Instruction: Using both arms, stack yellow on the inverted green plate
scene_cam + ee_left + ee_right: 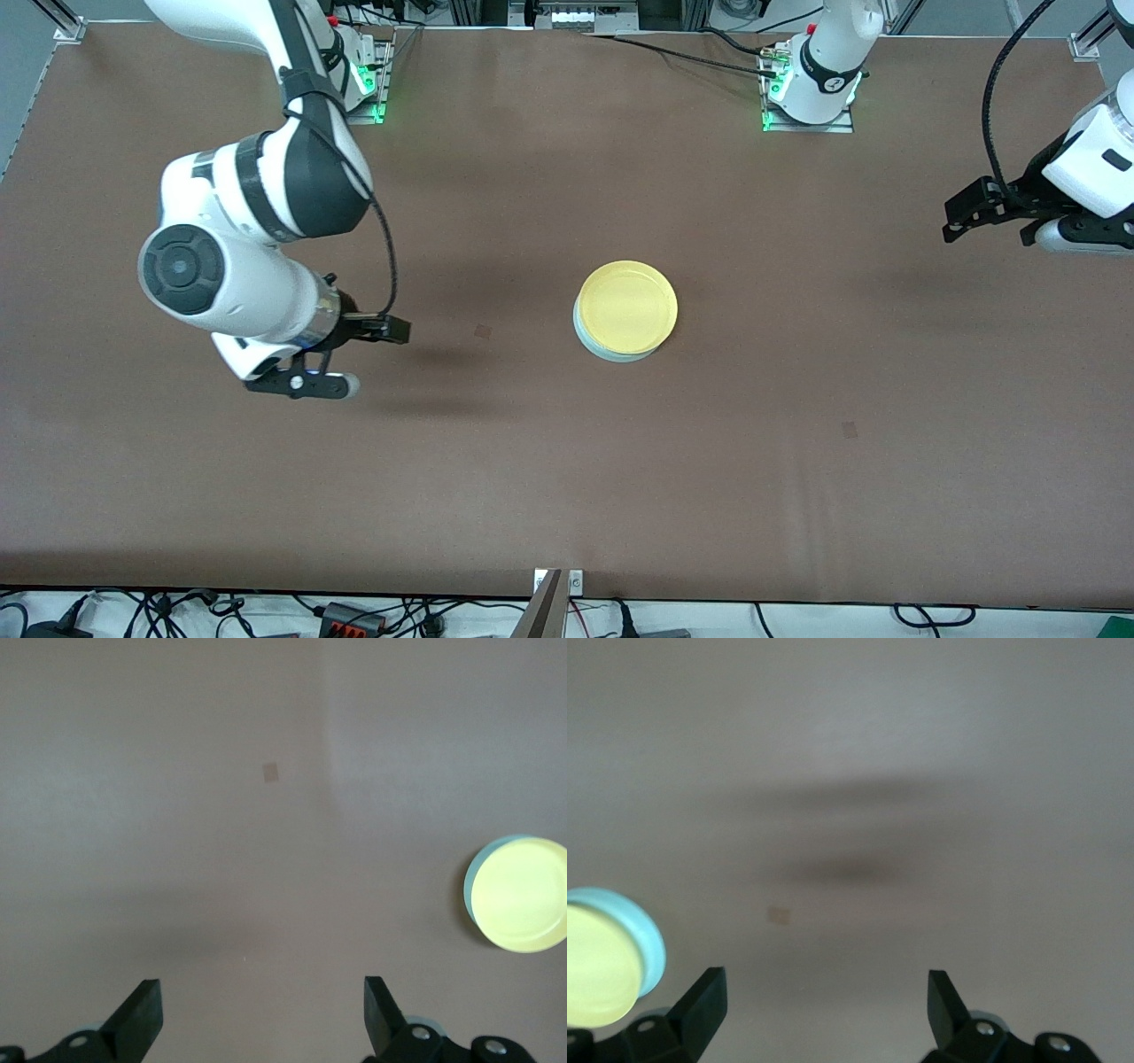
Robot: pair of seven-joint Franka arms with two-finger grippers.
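Brown table (567, 496) bears yellow (626, 307) stacked on inverted green plate (592, 344).

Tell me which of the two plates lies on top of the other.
The yellow plate lies on top. The pale mint-green plate sits under it on the table, only its edge showing around the yellow rim.
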